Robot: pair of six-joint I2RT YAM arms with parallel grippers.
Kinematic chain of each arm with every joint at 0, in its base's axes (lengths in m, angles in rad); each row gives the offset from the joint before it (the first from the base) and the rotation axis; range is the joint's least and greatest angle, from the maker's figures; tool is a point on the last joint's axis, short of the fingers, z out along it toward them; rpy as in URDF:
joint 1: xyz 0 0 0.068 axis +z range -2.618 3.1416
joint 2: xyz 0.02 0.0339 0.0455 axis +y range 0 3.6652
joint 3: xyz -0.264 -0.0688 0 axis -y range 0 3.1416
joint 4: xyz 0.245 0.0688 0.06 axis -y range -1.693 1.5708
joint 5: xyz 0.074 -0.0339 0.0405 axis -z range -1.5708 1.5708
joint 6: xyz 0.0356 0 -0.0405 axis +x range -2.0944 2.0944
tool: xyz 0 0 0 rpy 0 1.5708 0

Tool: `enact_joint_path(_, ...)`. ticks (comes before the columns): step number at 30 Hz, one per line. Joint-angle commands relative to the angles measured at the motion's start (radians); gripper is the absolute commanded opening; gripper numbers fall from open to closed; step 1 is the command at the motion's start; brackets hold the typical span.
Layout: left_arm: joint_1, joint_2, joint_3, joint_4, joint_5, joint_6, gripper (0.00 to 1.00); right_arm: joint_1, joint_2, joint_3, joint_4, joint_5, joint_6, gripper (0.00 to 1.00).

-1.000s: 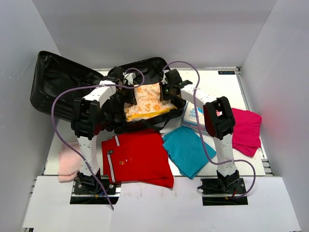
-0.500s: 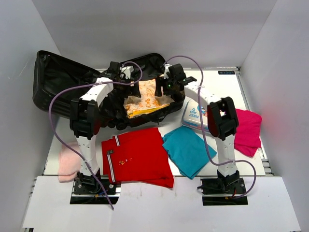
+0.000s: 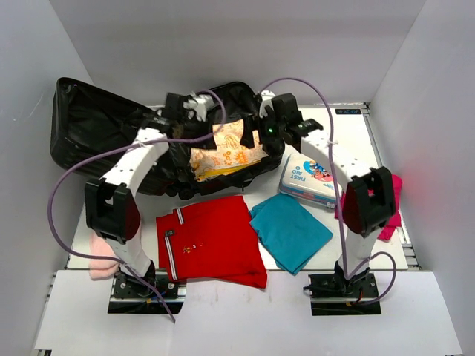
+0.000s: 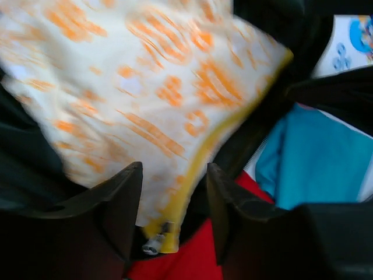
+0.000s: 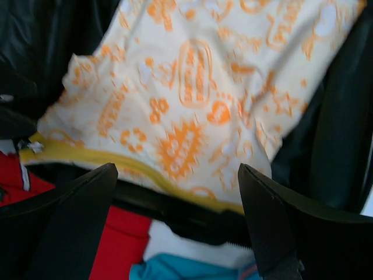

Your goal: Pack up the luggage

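Your two arms reach over the open luggage (image 3: 96, 137), which sits at the far left of the desk (image 3: 355, 137) with its lid laid back. A cream pouch (image 3: 226, 152) printed in orange lies in the right-hand shell. Your right pincer (image 5: 178, 172) hangs spread wide above it, gripping nothing. Your left pincer (image 4: 173, 172) is parted too and, as far as the blurred wrist view allows, clear of the fabric. A red shirt (image 3: 211, 241), a teal cloth (image 3: 289, 230) and a first-aid tin (image 3: 312, 176) lie on the desk nearby.
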Motion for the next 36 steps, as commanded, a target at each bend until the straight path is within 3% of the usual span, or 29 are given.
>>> enact_joint_path(1, -0.037, -0.004, -0.115, -0.046, 0.051, 0.005, 0.49, 0.000, -0.098, -0.098, 0.020, 0.068, -0.013, 0.90)
enact_joint_path(3, -0.037, 0.003, -0.164, -0.046, 0.023, -0.046, 0.31, 0.000, -0.130, -0.152, 0.014, 0.094, -0.004, 0.90)
enact_joint_path(5, -0.038, 0.027, -0.201, -0.040, 0.009, -0.079, 0.23, 0.000, -0.170, -0.181, 0.007, 0.103, -0.004, 0.90)
enact_joint_path(10, -0.038, 0.091, -0.244, -0.060, -0.145, -0.147, 0.12, 0.001, -0.216, -0.261, -0.014, 0.106, -0.016, 0.90)
enact_joint_path(13, -0.037, 0.137, -0.206, -0.075, -0.230, -0.144, 0.11, 0.004, -0.254, -0.289, -0.036, 0.094, -0.035, 0.90)
enact_joint_path(16, -0.040, 0.167, -0.120, -0.123, -0.219, -0.141, 0.11, 0.017, -0.282, -0.284, -0.094, 0.109, -0.065, 0.90)
enact_joint_path(19, -0.060, 0.099, -0.088, -0.104, -0.222, -0.120, 0.23, 0.038, -0.310, -0.293, -0.137, 0.151, -0.070, 0.90)
enact_joint_path(21, -0.072, 0.034, -0.073, -0.101, -0.218, -0.107, 0.45, 0.056, -0.351, -0.312, -0.144, 0.177, -0.062, 0.90)
enact_joint_path(22, -0.076, 0.017, -0.044, -0.107, -0.218, -0.095, 0.65, 0.060, -0.363, -0.325, -0.146, 0.188, -0.043, 0.90)
enact_joint_path(24, -0.089, -0.055, -0.019, -0.132, -0.213, -0.075, 0.78, 0.075, -0.406, -0.350, -0.158, 0.200, -0.007, 0.90)
enact_joint_path(26, -0.110, -0.098, -0.014, -0.146, -0.222, -0.061, 1.00, 0.081, -0.440, -0.387, -0.169, 0.223, 0.017, 0.90)
enact_joint_path(30, -0.145, -0.272, -0.100, -0.184, -0.293, -0.076, 1.00, 0.115, -0.483, -0.445, -0.209, 0.232, 0.082, 0.90)
enact_joint_path(31, -0.152, -0.325, -0.181, -0.207, -0.306, -0.099, 1.00, 0.122, -0.498, -0.473, -0.217, 0.232, 0.112, 0.90)
enact_joint_path(36, -0.176, -0.571, -0.405, -0.336, -0.444, -0.325, 1.00, 0.219, -0.522, -0.520, -0.287, 0.182, 0.203, 0.90)
